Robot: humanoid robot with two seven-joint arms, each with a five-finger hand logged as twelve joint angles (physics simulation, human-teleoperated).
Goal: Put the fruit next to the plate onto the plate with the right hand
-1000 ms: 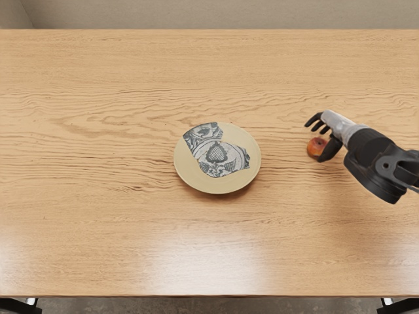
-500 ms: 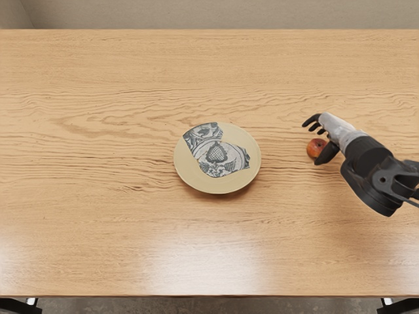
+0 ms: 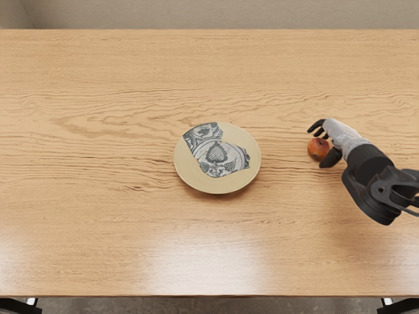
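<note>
The right hand (image 3: 334,136) is closed from spread to pinching the small round red-orange fruit (image 3: 318,149); lift pending, round beige patterned plate (image 3: 222,184) well apart, to the left of the hand.

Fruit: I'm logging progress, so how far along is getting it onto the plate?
Done: the right hand is at the fruit, to the right of the plate. In hand: its fingers curl around the fruit, which rests on the table; no lift shows. Left: lifting it, carrying it to the plate, which holds no fruit, and releasing.
</note>
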